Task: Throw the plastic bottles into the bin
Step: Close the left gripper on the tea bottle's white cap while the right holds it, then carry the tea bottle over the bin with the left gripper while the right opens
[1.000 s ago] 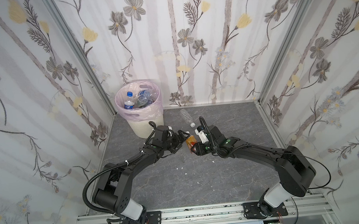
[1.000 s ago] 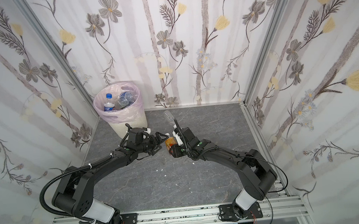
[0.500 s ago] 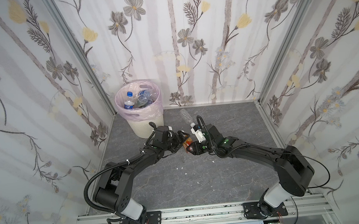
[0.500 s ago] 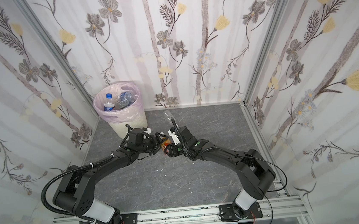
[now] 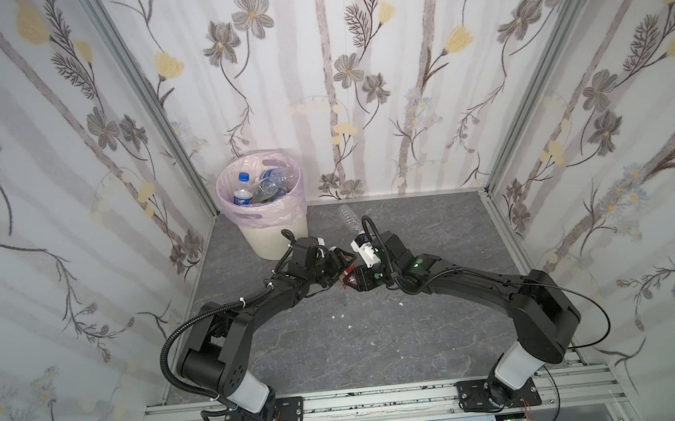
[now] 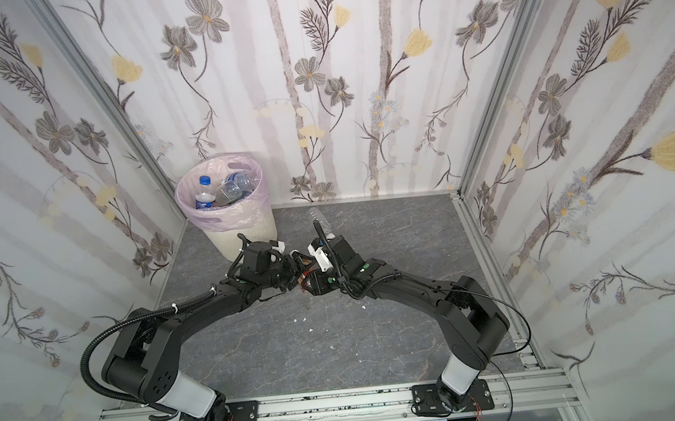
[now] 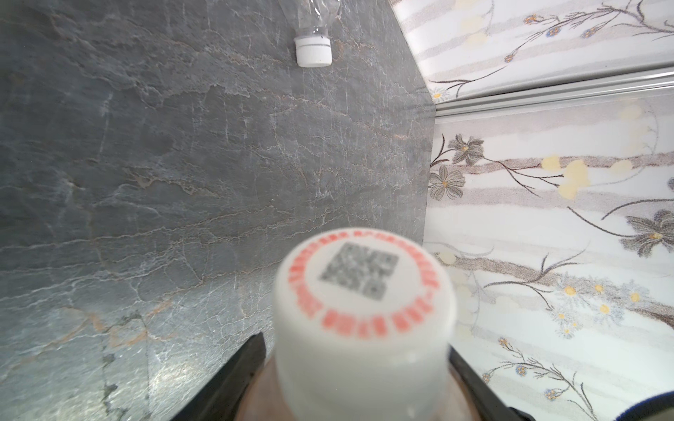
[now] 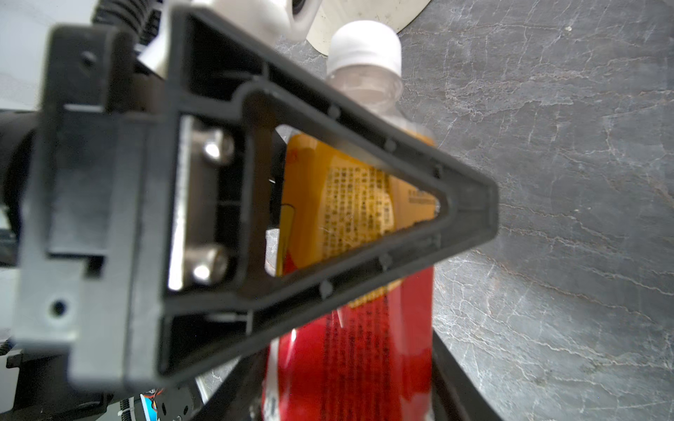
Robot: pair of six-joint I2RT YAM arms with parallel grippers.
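The orange-red plastic bottle point(image 8: 364, 346), yellow-labelled toward its neck and topped by a white cap point(image 7: 364, 310) printed with a blurred square code inside a red ring, sits between the two grippers over the middle of the grey stone-patterned floor point(image 5: 380, 332); in both top views only a small red patch of it point(image 5: 348, 278) point(image 6: 304, 282) shows between the black arms. The right gripper point(image 8: 346, 382) is clamped on its red lower part, a finger on either side. The left gripper point(image 7: 357, 357) has its fingers point(image 8: 467, 215) flanking the bottle higher up, one black triangular finger crossing the yellow label, but whether they press on the plastic cannot be told. Behind the grippers, a clear crumpled plastic bottle with a white cap point(image 5: 348, 218) point(image 7: 313, 36) lies on its side on the floor, apart from both arms. Near it, in the back left corner, stands the round cream-white ribbed bin point(image 5: 267, 240) point(image 6: 242, 238), lined with a translucent pink bag, and in it lie several clear bottles with blue labels point(image 5: 267, 184) point(image 6: 229, 189). A few white scraps point(image 5: 339, 315) dot the floor in front of the arms, and floral wallpaper point(image 5: 359, 93) covers the three walls.
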